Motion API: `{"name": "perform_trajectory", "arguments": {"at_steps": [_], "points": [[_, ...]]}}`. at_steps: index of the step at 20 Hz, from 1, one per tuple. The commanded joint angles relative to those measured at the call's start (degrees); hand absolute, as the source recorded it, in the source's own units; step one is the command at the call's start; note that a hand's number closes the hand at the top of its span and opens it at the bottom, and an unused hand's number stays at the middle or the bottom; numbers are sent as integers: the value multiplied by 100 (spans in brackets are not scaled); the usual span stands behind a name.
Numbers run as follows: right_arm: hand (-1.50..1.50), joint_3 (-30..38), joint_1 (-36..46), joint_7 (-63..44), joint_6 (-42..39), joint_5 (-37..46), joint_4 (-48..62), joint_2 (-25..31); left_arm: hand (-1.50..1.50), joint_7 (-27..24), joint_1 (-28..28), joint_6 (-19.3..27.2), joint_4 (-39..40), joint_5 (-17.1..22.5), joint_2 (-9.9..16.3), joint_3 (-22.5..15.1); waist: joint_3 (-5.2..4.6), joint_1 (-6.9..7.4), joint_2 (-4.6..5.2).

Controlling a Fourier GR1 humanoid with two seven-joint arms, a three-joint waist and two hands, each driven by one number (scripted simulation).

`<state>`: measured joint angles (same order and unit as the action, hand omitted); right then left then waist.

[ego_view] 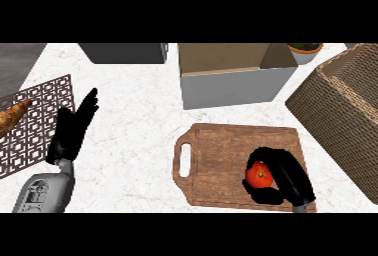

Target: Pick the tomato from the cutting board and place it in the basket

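On the cutting board [236, 160], the tomato [259, 174] is gripped by the curled right hand [284, 177]; the left hand [72, 131] is held open above the surface [140, 130]

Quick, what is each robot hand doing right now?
Left robot hand: open, holding nothing.
Right robot hand: closed around the tomato on the cutting board.

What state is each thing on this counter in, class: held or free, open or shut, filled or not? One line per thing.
tomato: on the cutting board, right hand curled round it.
left hand: open, resting, fingers up.
basket: no tomato in it yet.
grey box: open-topped, inside looks bare.
croissant: lying on the patterned mat.
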<state>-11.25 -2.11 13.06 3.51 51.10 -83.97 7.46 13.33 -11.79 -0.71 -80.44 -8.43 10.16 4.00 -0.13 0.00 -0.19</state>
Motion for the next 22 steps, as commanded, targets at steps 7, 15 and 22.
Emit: {"name": "perform_trajectory", "arguments": {"at_steps": [7, 15, 22], "points": [[150, -1249, -305, -611, -645, 2313, -418, 1177, 0, 24, 43, -137, 1, 15, 143, 54, -3, -5, -11], [150, -1020, -1004, -809, -1978, 914, -2941, 938, 0, 18, -122, -163, 80, 151, 157, 233, 7, -88, 8], [150, -929, -1765, -1500, -2540, -643, -5012, 66, 0, 79, -97, -143, 48, 113, 231, 275, 4, -191, -6]]}}
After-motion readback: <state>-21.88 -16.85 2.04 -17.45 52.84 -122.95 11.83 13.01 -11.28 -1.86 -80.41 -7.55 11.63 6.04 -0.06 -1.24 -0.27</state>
